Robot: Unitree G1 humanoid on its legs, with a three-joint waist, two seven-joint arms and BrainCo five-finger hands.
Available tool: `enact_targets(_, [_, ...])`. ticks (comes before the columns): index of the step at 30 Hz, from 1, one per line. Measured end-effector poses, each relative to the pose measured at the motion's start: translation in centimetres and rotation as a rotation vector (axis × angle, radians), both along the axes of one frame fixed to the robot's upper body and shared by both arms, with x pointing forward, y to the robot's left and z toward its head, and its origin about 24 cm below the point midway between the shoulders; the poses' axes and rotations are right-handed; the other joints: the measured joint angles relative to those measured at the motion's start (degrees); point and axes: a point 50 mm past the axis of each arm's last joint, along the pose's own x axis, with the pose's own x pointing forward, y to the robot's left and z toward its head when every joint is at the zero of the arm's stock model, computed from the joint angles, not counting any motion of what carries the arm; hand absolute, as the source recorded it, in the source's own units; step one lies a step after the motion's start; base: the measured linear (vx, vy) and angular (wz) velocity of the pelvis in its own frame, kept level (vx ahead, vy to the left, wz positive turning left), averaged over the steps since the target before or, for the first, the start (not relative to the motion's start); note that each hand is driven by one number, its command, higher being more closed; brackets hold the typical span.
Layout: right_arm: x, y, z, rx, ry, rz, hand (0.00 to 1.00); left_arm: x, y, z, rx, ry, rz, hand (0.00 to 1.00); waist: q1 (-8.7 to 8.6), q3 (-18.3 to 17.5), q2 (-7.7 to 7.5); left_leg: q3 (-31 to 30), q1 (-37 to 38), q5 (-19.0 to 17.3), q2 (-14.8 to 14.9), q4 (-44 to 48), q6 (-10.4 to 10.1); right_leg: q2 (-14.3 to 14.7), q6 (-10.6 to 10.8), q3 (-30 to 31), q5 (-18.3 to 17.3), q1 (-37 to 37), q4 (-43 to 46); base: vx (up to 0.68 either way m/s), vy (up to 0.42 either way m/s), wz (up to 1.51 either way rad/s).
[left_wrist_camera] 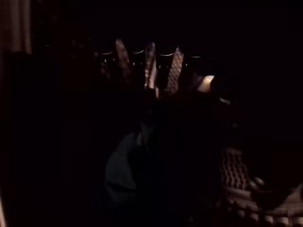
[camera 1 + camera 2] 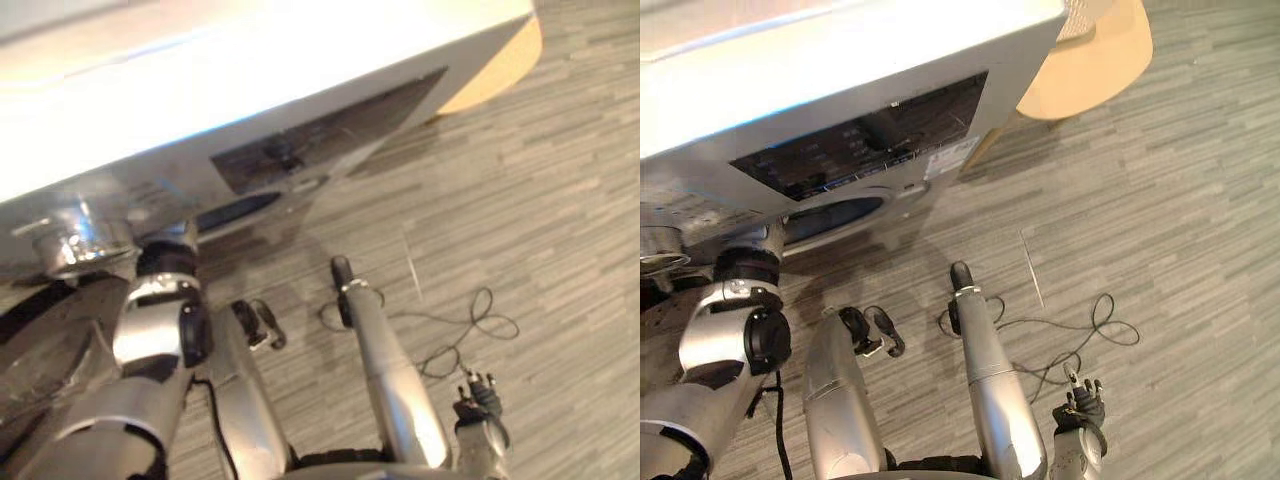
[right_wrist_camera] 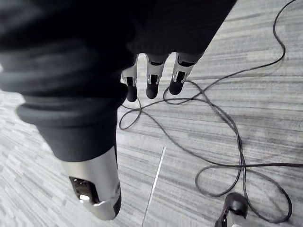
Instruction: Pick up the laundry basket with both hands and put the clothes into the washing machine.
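Right hand (image 2: pixel 1081 400) hung at the lower right of the eye views, above the floor (image 2: pixel 1180 200), and held nothing. In its own wrist view its fingers (image 3: pixel 150 81) were straight and slightly apart, with the thumb (image 3: pixel 97 189) standing off from them.

Narrow striped planks of grey made up the floor, which covered the right half of the eye views. A thin pale streak (image 2: pixel 412 272) crossed it near the centre.

The washing machine (image 2: pixel 840 70) took the upper left. It had a pale top, a dark control panel (image 2: pixel 865 150) slanting across its front, and a chrome ring (image 2: pixel 72 238) lower down at the left edge. Behind its far corner, in the upper right, a tan rounded object (image 2: pixel 1095 65) stood on the floor; what it was could not be told.

The left arm ran from the lower left up into the washing machine. Left hand (image 1: pixel 174 71) showed faintly in its own wrist view, in the dark, and whether it was open or closed on anything could not be told. Past it were a perforated drum wall (image 1: pixel 241 177) and a dark rounded mass (image 1: pixel 125 165) near the hand. The mass was too dim to say whether it was cloth or whether the hand touched it.
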Motion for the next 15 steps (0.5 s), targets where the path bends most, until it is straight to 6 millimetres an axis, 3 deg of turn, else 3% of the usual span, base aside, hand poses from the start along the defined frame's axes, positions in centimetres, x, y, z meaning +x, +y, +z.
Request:
enact_targets(1, [-0.1, -0.2, 0.0, 0.0, 0.002, -0.01, 0.0, -0.3, -0.2, -1.2, -0.056, 0.009, 0.001, 0.0, 0.21, -0.3, 0.54, 0.0, 0.7, 0.1, -0.2, -0.6, -0.2, -0.1, -0.1, -0.1, -0.2, 0.6, -0.2, 0.06, -0.063, 0.24])
enact_targets(4, [-0.5, -1.1, -0.1, -0.01, 0.02, -0.043, 0.0, -3.4, -1.1, -9.6, -0.441, 0.067, 0.035, 0.0, 0.8, -3.6, 3.12, -0.1, 4.8, 0.9, -2.3, -4.2, -1.6, -1.8, -1.1, -1.0, -1.8, 3.9, -0.6, 0.1, -0.067, 0.34])
enact_targets(5, [-0.4, -1.3, -0.1, -0.013, 0.032, -0.052, 0.0, -4.8, -1.0, -11.9, -0.465, 0.123, 0.061, 0.0, 0.92, -4.2, 3.49, -0.3, 7.1, 1.2, -3.0, -5.5, -2.1, -2.5, -1.2, -1.5, -2.5, 6.0, -0.6, 0.11, -0.075, 0.42])
enact_targets(8, [-0.7, -1.5, -0.3, -0.023, 0.059, -0.048, 0.0, -8.3, -1.0, -16.5, -0.453, 0.268, 0.116, 0.0, 1.48, -6.3, 3.42, -0.7, 12.4, 2.4, -5.3, -9.5, -2.8, -4.6, -1.3, -2.6, -3.7, 10.7, -1.4, 0.11, -0.077, 0.43])
enact_targets(9, [-0.7, -1.6, -0.4, -0.023, 0.062, -0.048, 0.0, -8.8, -1.2, -17.2, -0.437, 0.298, 0.116, 0.0, 1.58, -6.6, 3.41, -0.7, 13.4, 2.8, -5.9, -10.4, -2.9, -5.0, -1.4, -2.8, -3.8, 11.7, -1.8, 0.1, -0.067, 0.48])
enact_targets(15, [-1.0, -1.3, -0.9, -0.033, 0.117, -0.014, 0.0, -16.0, -4.7, -24.1, -0.321, 0.603, 0.052, 0.0, 2.28, -11.0, 2.98, -1.0, 22.5, 7.1, -11.2, -20.9, -2.8, -9.7, -1.6, -4.7, -3.9, 21.1, -8.0, 0.07, -0.037, 0.4])
